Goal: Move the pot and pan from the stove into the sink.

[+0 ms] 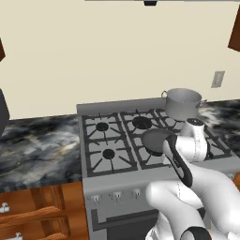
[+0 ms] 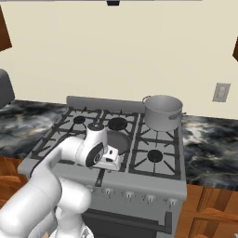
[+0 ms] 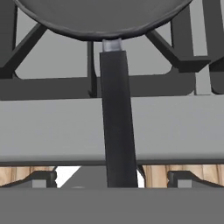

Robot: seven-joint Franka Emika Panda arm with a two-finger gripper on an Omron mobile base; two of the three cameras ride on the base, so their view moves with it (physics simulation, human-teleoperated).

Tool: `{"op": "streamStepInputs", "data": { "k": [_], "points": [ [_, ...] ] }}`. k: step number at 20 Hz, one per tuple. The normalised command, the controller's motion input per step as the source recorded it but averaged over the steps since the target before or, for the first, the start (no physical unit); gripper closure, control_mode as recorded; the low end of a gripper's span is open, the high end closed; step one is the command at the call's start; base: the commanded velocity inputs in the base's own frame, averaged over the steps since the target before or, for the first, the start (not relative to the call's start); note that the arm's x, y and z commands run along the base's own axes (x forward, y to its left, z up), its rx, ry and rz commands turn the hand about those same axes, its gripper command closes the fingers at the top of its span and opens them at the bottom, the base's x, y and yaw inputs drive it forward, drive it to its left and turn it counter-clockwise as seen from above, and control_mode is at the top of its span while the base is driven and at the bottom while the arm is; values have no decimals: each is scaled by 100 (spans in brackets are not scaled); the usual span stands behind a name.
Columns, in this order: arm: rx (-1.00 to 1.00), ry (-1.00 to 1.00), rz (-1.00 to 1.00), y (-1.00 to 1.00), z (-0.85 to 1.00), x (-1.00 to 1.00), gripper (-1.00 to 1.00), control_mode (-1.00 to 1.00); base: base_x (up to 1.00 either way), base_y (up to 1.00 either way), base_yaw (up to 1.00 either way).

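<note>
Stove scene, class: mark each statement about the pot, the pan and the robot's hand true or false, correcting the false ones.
1. The pot stands on a back burner of the stove. True.
2. The pan is inside the pot. False: it sits on a front middle burner, apart from the pot.
3. The pan's handle points toward the stove's front edge. True.
4. The hand is above the pot. False: it is at the pan's handle.

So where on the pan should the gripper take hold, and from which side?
Probably the long black handle, from above. The pan sits on the front middle burner of the stove with its handle sticking out over the front edge, thin and straight enough to fit between the fingers. In the hand view, the handle runs midway between the open fingertips.
</note>
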Motion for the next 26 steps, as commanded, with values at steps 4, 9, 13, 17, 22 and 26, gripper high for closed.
{"op": "streamStepInputs", "data": {
  "k": [4,9,13,17,22,26],
  "points": [
    [-1,-2,0,0,-8,1,-100,-100,0,0,0],
    [-1,-13,0,1,-46,0,-100,-100,0,0,0],
    [0,-24,0,8,-45,3,-100,-100,0,0,0],
    [0,-14,0,11,-42,1,-100,-100,0,0,0],
    [0,-11,0,35,-51,0,-100,-100,0,0,0],
    [-4,-5,-1,63,-37,0,-100,-100,0,0,0]
  ]
}}
